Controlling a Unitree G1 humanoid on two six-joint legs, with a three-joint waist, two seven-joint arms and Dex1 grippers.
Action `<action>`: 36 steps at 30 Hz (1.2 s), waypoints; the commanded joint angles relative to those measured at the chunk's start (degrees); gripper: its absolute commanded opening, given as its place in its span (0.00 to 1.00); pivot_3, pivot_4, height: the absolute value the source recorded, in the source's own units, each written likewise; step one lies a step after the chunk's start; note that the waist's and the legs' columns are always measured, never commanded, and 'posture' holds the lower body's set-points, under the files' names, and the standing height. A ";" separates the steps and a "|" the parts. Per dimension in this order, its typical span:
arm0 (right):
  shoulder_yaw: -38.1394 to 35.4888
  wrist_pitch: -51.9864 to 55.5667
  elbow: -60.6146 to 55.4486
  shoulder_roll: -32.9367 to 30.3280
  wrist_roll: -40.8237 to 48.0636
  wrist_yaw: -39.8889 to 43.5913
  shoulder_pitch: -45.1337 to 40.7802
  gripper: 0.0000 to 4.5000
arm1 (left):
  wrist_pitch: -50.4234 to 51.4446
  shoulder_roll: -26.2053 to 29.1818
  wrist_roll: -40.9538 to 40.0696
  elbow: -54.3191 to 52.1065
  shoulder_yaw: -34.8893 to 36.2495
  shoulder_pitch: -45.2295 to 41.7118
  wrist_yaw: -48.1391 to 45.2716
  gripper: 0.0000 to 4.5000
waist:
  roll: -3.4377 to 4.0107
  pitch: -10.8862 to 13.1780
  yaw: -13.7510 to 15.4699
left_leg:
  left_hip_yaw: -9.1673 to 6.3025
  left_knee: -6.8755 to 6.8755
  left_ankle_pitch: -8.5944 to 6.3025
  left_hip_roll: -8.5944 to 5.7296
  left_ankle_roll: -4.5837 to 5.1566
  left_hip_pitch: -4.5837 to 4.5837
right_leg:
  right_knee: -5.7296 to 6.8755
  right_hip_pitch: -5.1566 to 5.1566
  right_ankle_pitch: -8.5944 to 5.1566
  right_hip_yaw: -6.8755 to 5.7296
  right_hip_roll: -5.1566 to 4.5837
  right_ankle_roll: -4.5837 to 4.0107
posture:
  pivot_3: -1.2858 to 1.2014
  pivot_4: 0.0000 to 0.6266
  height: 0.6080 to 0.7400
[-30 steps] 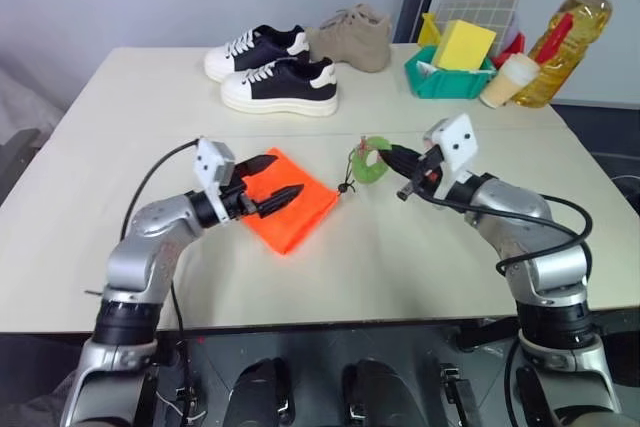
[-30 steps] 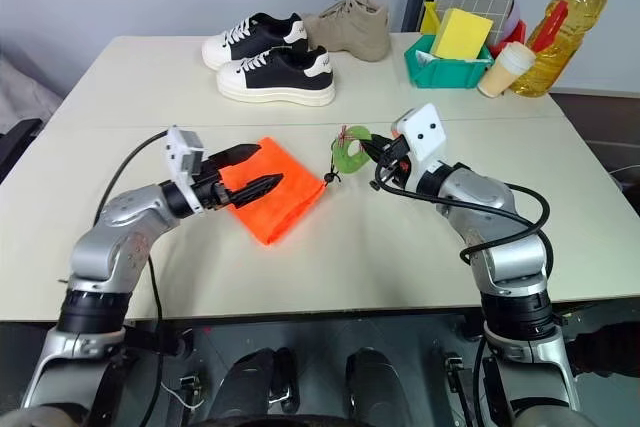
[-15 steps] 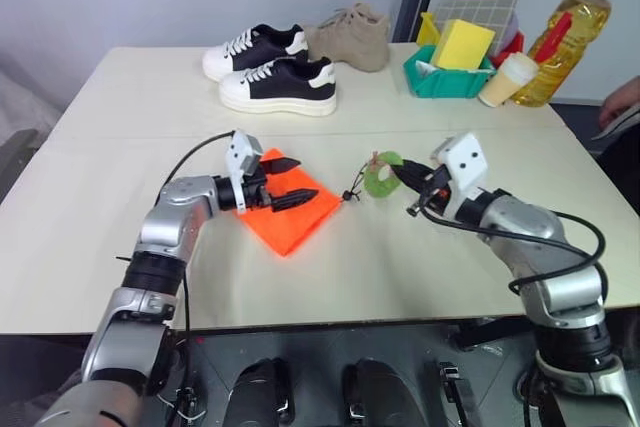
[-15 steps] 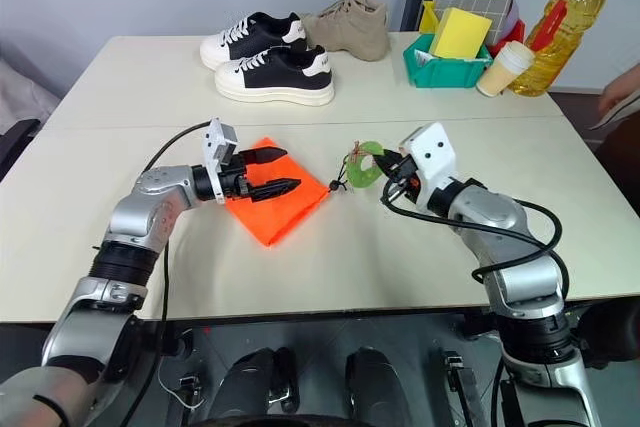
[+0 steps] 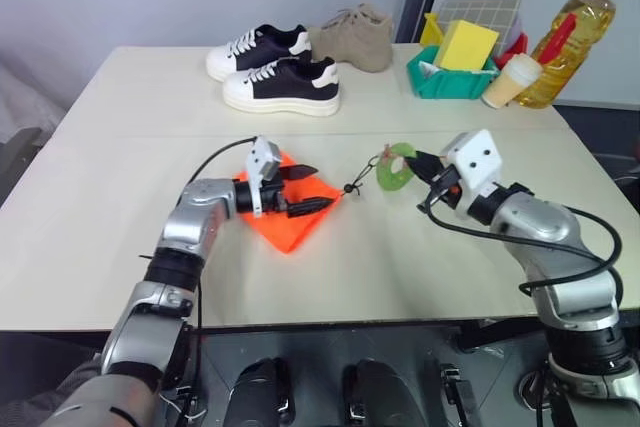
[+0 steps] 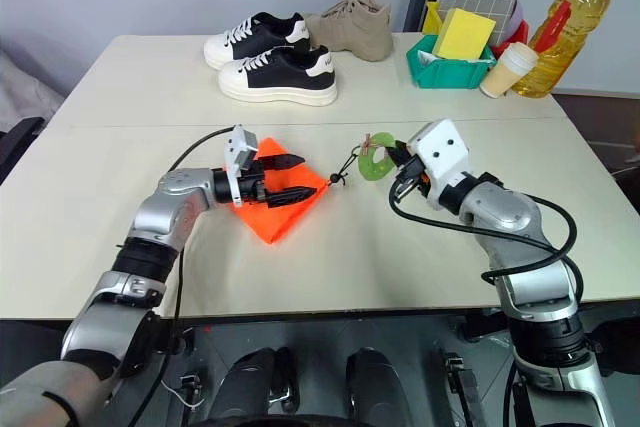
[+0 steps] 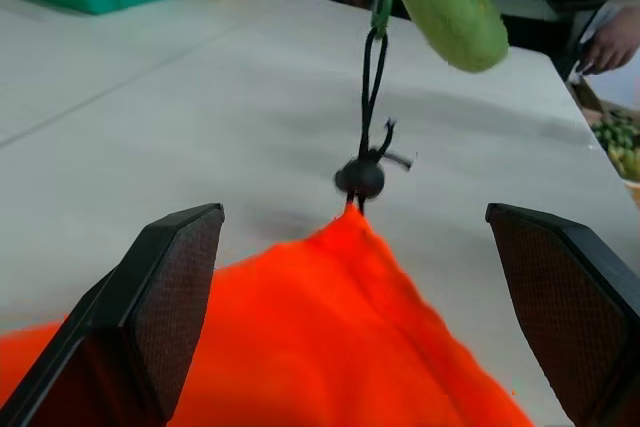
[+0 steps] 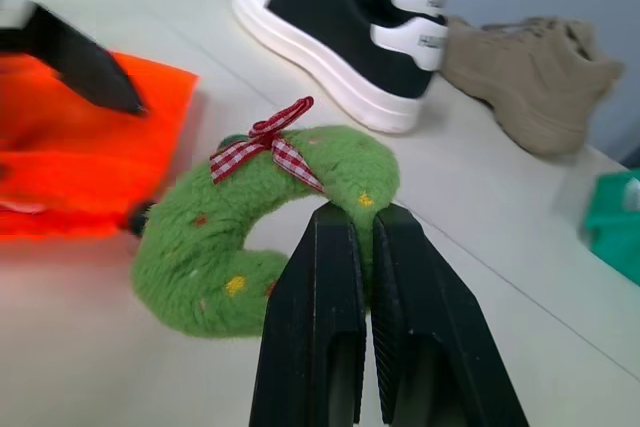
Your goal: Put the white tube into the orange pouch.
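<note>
Left gripper (image 5: 308, 189) level over orange pouch (image 5: 292, 225), fingers apart; right gripper (image 8: 355, 247) pinched on green tag (image 8: 262, 237) — sneakers (image 5: 272, 71) at twelve o'clock.

2 sneakers (image 5: 272, 69), tan shoe (image 5: 350, 37) — green bin (image 5: 447, 79), oil bottle (image 5: 570, 37)

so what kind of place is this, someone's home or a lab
Most likely a lab or test room, not a home. A plain pale table against a bare grey wall carries an unrelated mix: sneakers, a green bin of odds and ends, an oil bottle and an orange pouch between the robot's arms.
</note>
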 commanded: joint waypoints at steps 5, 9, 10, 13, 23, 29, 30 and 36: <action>1.54 -0.47 -5.54 2.52 3.08 1.10 -2.44 0.00 | -6.57 -0.37 3.34 1.06 -0.11 -1.06 1.06 1.00 | 0.00 0.00 -0.35 | -0.01 -0.01 0.00 0.02 0.00 0.00 | 0.00 -0.01 0.00 0.00 0.02 0.00 | 0.52 0.24 1.00; 2.67 -0.13 -6.37 4.01 5.05 2.08 -3.89 0.00 | -7.38 0.40 3.80 -2.33 0.15 1.82 1.32 1.00 | 0.00 0.00 -0.37 | -0.01 -0.02 0.00 0.02 0.00 0.01 | 0.00 -0.01 0.00 0.00 0.02 0.00 | 0.52 0.24 1.00; 2.84 -0.04 -6.56 4.17 5.47 2.25 -4.09 0.00 | -7.20 0.52 3.72 -3.23 0.39 2.45 1.70 1.00 | 0.00 0.00 -0.36 | -0.01 -0.02 0.00 0.02 0.00 0.00 | 0.01 -0.01 0.00 0.00 0.01 0.00 | 0.52 0.24 1.00; 3.62 0.24 -6.91 4.58 6.29 2.59 -4.80 0.00 | -6.49 1.15 3.47 -7.01 0.70 5.33 2.87 1.00 | 0.00 0.00 -0.19 | -0.02 0.00 0.00 0.02 0.01 -0.01 | 0.00 0.00 0.00 0.03 0.00 0.00 | 0.52 0.24 1.00; 5.18 0.06 -6.60 5.55 6.53 2.44 -5.23 0.00 | -15.68 0.36 8.26 -20.14 -0.33 14.51 13.39 1.00 | 0.00 0.00 -0.07 | -0.03 0.01 -0.01 0.02 0.02 0.01 | 0.01 0.03 0.00 0.05 -0.03 -0.01 | 0.52 0.24 1.00; 5.46 -0.24 -6.55 5.90 7.47 3.31 -5.44 0.00 | -21.64 0.32 14.96 -23.69 -3.12 18.91 19.23 1.00 | 0.00 0.00 -0.03 | -0.03 0.00 -0.07 0.02 0.13 0.02 | 0.02 0.04 0.00 0.04 -0.03 -0.01 | 0.52 0.24 1.00; 5.49 -0.22 -6.56 5.94 7.67 3.53 -5.53 0.00 | -22.21 -0.24 15.58 -23.78 -3.08 19.17 20.74 1.00 | 0.00 0.00 0.03 | -0.03 0.01 -0.21 0.02 0.35 0.02 | 0.02 0.04 0.00 0.04 -0.03 -0.01 | 0.52 0.24 1.00; 5.97 -0.28 -6.42 5.77 8.19 4.95 -5.58 0.00 | -20.94 -4.13 17.08 -24.78 -2.99 21.05 27.99 1.00 | 0.00 0.00 0.63 | -0.02 0.03 -0.23 0.02 0.39 0.03 | 0.02 0.05 0.00 0.05 -0.04 -0.01 | 0.52 0.24 1.00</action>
